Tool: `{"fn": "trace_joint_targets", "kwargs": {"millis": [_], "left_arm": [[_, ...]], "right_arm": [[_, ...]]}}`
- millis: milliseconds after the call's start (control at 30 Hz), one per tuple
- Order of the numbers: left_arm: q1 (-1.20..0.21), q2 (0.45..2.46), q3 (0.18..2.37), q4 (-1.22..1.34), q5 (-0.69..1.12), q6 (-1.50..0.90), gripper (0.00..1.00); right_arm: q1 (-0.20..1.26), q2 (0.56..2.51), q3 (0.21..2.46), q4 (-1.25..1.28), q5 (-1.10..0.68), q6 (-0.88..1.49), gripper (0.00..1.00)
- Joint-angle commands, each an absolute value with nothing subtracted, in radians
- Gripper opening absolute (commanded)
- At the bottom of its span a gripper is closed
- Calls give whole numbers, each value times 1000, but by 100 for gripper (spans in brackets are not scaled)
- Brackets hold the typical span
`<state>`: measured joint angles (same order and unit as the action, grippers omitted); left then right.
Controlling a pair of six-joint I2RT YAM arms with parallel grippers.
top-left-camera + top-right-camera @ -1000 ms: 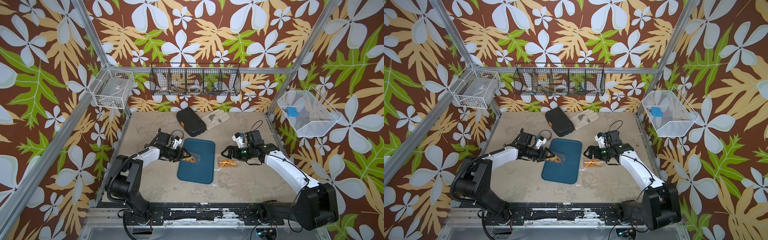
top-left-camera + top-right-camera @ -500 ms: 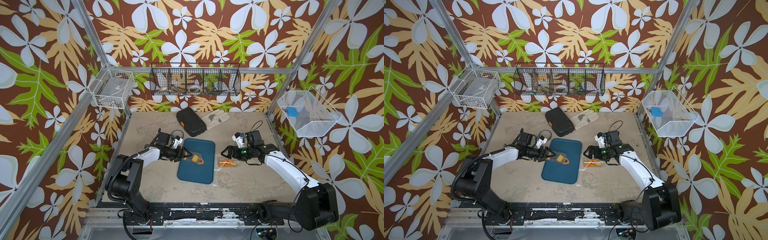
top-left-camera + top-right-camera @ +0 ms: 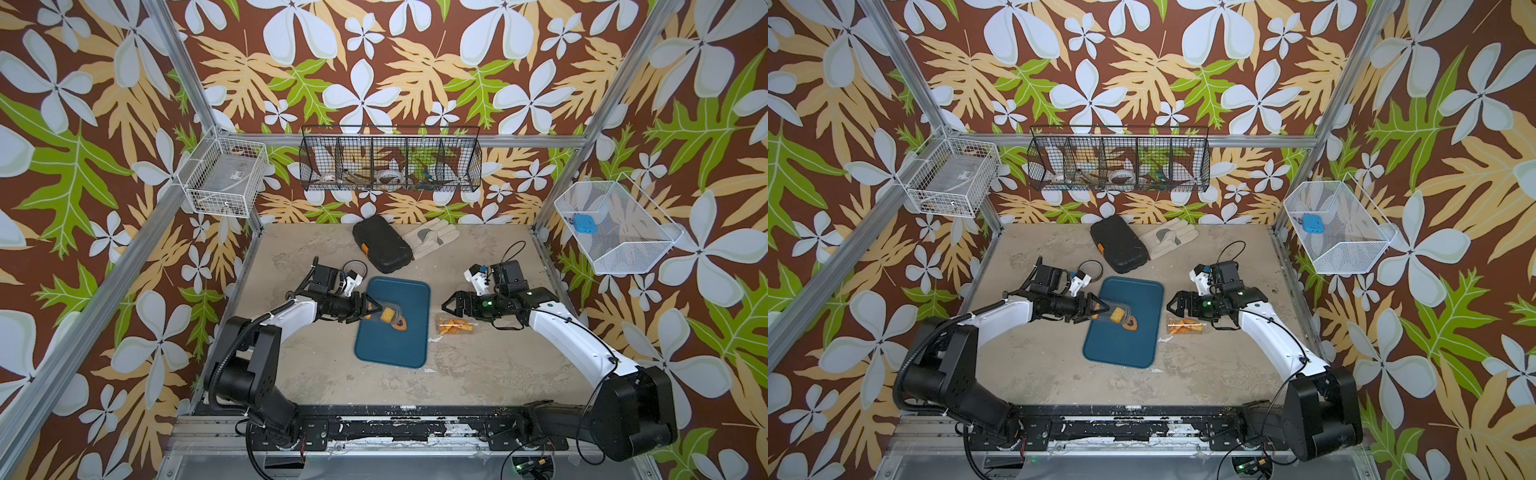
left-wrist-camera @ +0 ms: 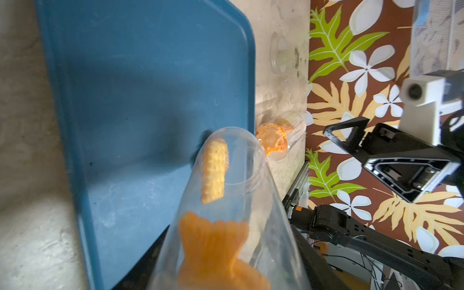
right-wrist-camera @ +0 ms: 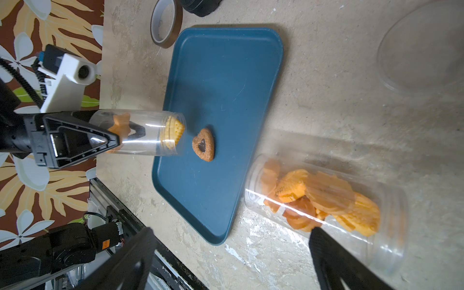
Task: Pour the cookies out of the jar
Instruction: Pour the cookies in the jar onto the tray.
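The left claw (image 3: 371, 311) is clamped on the base end of a clear jar (image 5: 140, 133), held on its side over the tray (image 5: 221, 75). A ridged cookie (image 5: 172, 134) sits at the jar's mouth and an orange cookie (image 5: 121, 122) back between the claw's fingers. A heart cookie (image 5: 204, 145) lies on the tray just past the mouth. The right claw (image 3: 448, 302) gapes wide and empty near a second jar (image 5: 326, 200) lying on the worktop (image 3: 478, 365).

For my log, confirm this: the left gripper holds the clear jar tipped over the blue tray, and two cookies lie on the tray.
Only one, the heart-shaped cookie, lies on the blue tray; the ridged cookie sits in the mouth of the clear jar, as the right wrist view shows. The left gripper does hold it tipped.
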<state>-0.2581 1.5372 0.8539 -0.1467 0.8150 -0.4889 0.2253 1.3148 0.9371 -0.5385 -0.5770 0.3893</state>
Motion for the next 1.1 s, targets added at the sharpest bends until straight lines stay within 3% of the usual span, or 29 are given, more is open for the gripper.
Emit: {"fn": "trace_joint_targets", "kwargs": {"millis": [0, 100, 200, 333, 467, 567, 633, 700, 767, 833, 900, 967, 1067], "left_arm": [[-277, 1477, 897, -142, 645, -476, 29], [-278, 1493, 934, -216, 676, -423, 28], [-303, 1477, 971, -307, 579, -347, 28], [-298, 1535, 951, -281, 768, -372, 29], [-325, 1503, 970, -330, 592, -367, 28], [-262, 1496, 828, -40, 912, -610, 27], [-267, 1474, 807, -17, 855, -609, 27], [-284, 1483, 878, -216, 733, -479, 27], [-261, 1506, 837, -114, 907, -576, 27], [-255, 1474, 798, -39, 869, -630, 27], [-255, 1469, 830, -123, 807, -567, 27], [-243, 1485, 780, 14, 922, -688, 26], [-247, 1473, 852, -197, 732, -541, 26]], "right_arm": [[228, 1313, 933, -527, -587, 393, 97], [232, 1321, 935, -524, -587, 396, 97], [239, 1328, 943, -524, -587, 395, 97], [254, 1333, 945, -512, -586, 404, 97], [272, 1336, 953, -518, -586, 402, 97], [273, 1327, 946, -512, -584, 404, 97], [274, 1326, 945, -513, -586, 404, 97], [275, 1323, 945, -513, -587, 402, 97], [276, 1318, 947, -512, -587, 399, 97], [276, 1321, 949, -516, -587, 395, 97], [275, 1321, 950, -519, -587, 394, 97], [276, 1313, 942, -510, -588, 400, 97], [275, 1312, 936, -510, -587, 397, 97]]}}
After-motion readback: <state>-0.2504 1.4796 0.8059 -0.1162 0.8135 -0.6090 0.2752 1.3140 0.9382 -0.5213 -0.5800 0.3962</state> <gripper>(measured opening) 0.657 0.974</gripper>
